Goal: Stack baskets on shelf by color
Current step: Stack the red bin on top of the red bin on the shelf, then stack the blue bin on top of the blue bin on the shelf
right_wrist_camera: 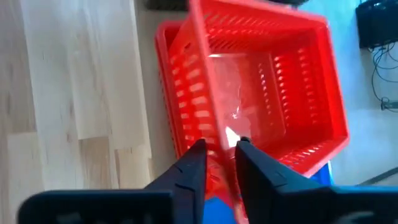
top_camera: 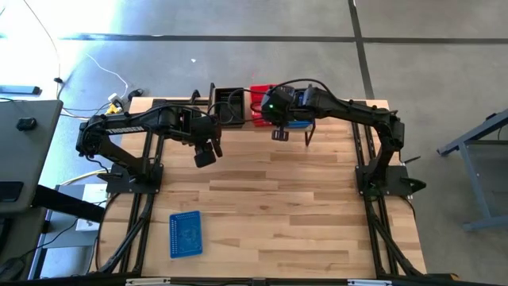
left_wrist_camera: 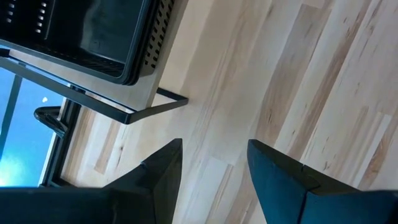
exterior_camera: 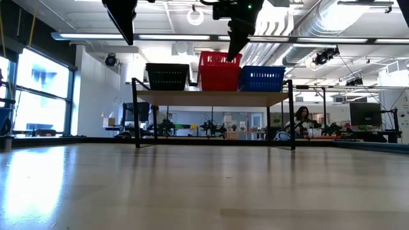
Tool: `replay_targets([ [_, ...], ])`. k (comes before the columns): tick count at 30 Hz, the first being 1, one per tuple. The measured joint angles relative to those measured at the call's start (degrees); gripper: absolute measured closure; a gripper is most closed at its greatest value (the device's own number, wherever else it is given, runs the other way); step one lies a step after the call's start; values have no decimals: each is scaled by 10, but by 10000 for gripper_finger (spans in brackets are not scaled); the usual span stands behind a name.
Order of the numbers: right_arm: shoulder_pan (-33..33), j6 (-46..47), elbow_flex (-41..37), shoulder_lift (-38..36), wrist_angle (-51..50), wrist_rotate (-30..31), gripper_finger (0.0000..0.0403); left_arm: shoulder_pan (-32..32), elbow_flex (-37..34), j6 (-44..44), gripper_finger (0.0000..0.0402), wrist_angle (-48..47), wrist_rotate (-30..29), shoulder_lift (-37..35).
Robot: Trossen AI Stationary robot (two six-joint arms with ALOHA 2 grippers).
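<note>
The shelf (exterior_camera: 214, 98) stands at the table's far edge with a black basket (exterior_camera: 167, 76), a red stack (exterior_camera: 219, 71) and a blue basket (exterior_camera: 262, 78) on its plank. My right gripper (right_wrist_camera: 221, 149) hangs over the red stack (top_camera: 260, 97), shut on the top red basket (right_wrist_camera: 267, 74). That basket sits askew in a lower red one (right_wrist_camera: 163, 43). My left gripper (left_wrist_camera: 214, 155) is open above bare table in front of the shelf's left end (top_camera: 205, 155), beside the black basket (left_wrist_camera: 93, 31). Another blue basket (top_camera: 185, 234) lies on the table near its left front. My right gripper pinches the top red basket's side wall (right_wrist_camera: 219, 127) from above, pointing down, one finger inside the basket and one outside. The basket sits tilted in the red one beneath it; whether it rests there fully, I cannot tell.
Wide bare tabletop (top_camera: 294, 206) lies between the shelf and the near edge. The arm bases stand at the table's left (top_camera: 127, 179) and right (top_camera: 381, 179) sides. Beyond the far edge is floor with cables (top_camera: 103, 71). A person (exterior_camera: 300, 118) sits far off in the room.
</note>
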Motion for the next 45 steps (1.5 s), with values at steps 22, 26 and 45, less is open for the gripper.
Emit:
replay_targets([
  [22, 5, 90, 50, -12, 31, -61, 302, -45, -12, -11, 232, -21, 42, -2],
  [26, 6, 138, 74, -12, 14, -62, 302, -81, -35, -26, 232, -20, 59, -3],
  [45, 95, 301, 85, -12, -3, -70, 302, -278, -146, -230, 232, -11, 137, -51],
])
